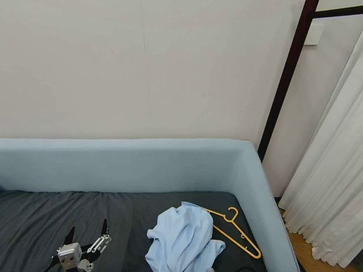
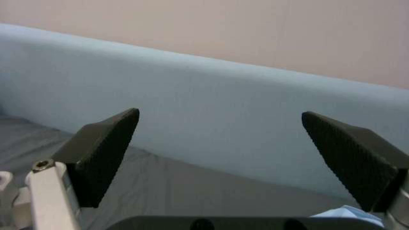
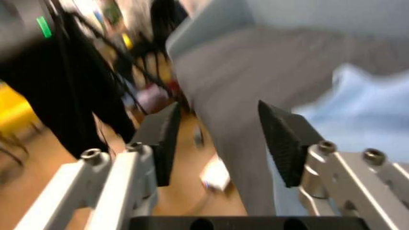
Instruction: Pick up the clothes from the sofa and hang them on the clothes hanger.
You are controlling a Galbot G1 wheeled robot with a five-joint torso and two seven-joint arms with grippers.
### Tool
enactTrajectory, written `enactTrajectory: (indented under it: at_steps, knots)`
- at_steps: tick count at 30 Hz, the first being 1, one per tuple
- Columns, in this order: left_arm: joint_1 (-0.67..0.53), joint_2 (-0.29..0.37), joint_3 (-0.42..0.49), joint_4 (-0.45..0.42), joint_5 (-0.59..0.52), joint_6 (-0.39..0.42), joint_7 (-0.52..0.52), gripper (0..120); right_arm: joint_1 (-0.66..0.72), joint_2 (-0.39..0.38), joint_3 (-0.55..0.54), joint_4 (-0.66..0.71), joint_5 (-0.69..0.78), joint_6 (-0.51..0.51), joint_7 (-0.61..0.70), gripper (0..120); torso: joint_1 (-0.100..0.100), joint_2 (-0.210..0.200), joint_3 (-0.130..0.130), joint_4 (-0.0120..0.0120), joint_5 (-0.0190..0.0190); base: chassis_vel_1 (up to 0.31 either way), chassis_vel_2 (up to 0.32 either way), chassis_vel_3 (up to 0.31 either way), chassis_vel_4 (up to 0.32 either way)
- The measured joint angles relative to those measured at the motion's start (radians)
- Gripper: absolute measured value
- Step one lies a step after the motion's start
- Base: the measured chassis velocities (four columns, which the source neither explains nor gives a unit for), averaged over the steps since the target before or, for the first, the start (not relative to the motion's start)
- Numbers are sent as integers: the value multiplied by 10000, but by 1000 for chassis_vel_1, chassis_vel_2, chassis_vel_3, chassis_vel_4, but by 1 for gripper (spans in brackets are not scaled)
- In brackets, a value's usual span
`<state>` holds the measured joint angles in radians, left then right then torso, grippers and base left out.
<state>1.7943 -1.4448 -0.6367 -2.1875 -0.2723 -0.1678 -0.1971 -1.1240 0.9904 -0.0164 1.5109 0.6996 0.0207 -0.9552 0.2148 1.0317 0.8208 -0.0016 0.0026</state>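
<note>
A crumpled light blue fabric garment [image 1: 184, 238] lies on the dark grey seat cushion [image 1: 45, 221] of a pale blue upholstered sofa [image 1: 125, 164], toward the right end of the seat, near its front edge. Just right of the garment, an orange plastic clothes hanger [image 1: 244, 237] lies flat on the cushion, its hook pointing toward the far backrest and 1 arm slipping under the cloth.

The left gripper [image 1: 88, 231] hovers over the near left part of the seat, well apart from the garment on its right. Its 2 black ribbed fingers [image 2: 105, 153] are spread wide with nothing between them, and they face the sofa's backrest; a corner of the blue cloth peeks in beside 1 finger in the left wrist view.

The right gripper [image 3: 221, 139] also has its 2 fingers parted and holds nothing. In its wrist view it hangs over the edge of the grey cushion, with the blue garment to one side and a wooden floor [image 3: 191, 191] below.

A dark slanted pole [image 1: 283, 79] and a white curtain [image 1: 334, 187] stand at the far right, past the sofa's arm.
</note>
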Motion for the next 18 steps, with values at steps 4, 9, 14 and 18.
enactTrajectory:
  at_steps: [4,9,14,18]
  knots:
    - [-63,-48,5,52,9,25,-1,100,716,81,-47,-29,1761,-190,1078,68,1,-1,0,2,-2,0,0,0,0]
    - [-66,-86,-1,86,40,52,-1,100,1788,682,-963,-142,2450,-522,6057,88,0,-1,1,-1,-2,0,0,0,0]
    - [-30,-153,-37,105,62,56,-5,100,3113,1758,-1589,-507,2998,-2101,10571,100,1,-1,2,4,-3,0,0,0,0]
    - [-6,-163,-86,123,64,57,-17,100,3933,2448,-1757,-829,3264,-2853,12233,100,1,-1,0,2,-3,0,0,0,0]
